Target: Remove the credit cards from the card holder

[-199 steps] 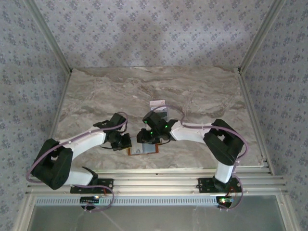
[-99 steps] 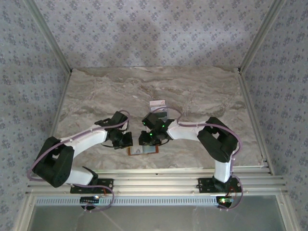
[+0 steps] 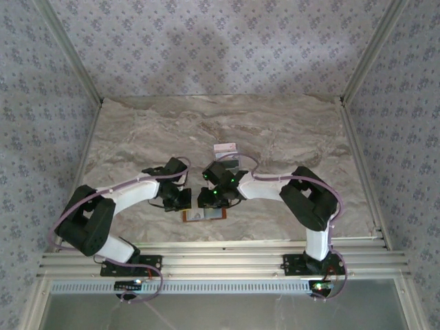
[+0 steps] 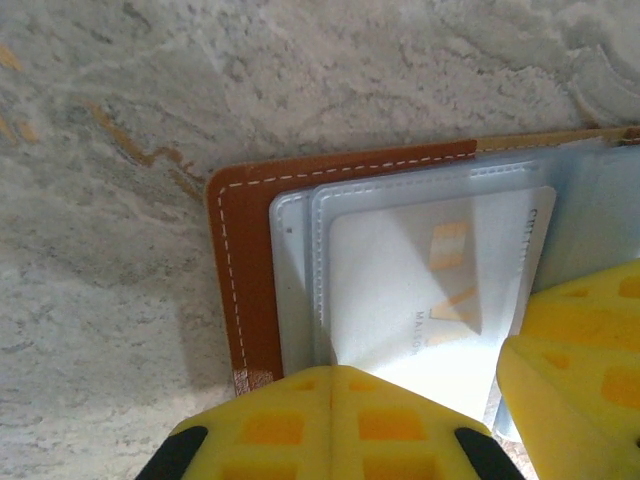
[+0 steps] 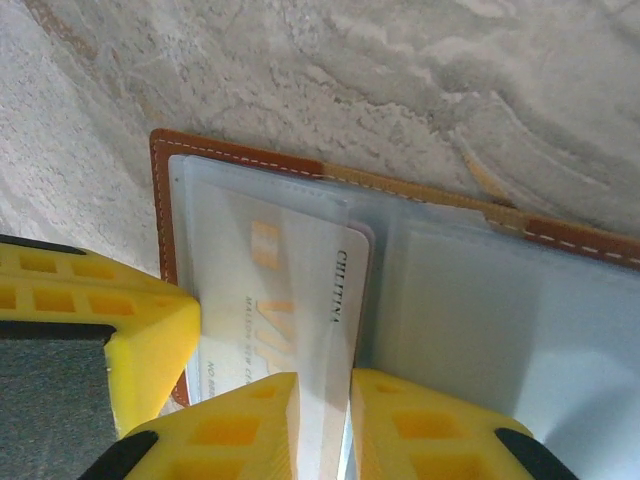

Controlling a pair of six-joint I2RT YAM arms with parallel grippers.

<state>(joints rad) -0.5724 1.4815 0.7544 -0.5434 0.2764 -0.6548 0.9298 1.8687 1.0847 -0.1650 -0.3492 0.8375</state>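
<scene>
Here, the card holder (image 3: pixel 205 214) lay open, lining upward, at the near centre of the counter (image 3: pixel 289 130), between both arms. A whitish credit card (image 4: pixel 420 270) sat in one clear sleeve (image 4: pixel 300 270) inside the brown stitched border. The right pincer (image 5: pixel 325 400) straddled that card's edge, not yet shut on it (a narrow gap, with the card in it). The left pincer (image 4: pixel 330 385), its yellow fingers (image 4: pixel 250 430) pressed together, stood over the holder's edge beside the card; contact could not be confirmed.

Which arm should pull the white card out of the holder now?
Right: the right gripper straddles the white card at its edge; the left gripper is shut, tips over the card holder.
</scene>
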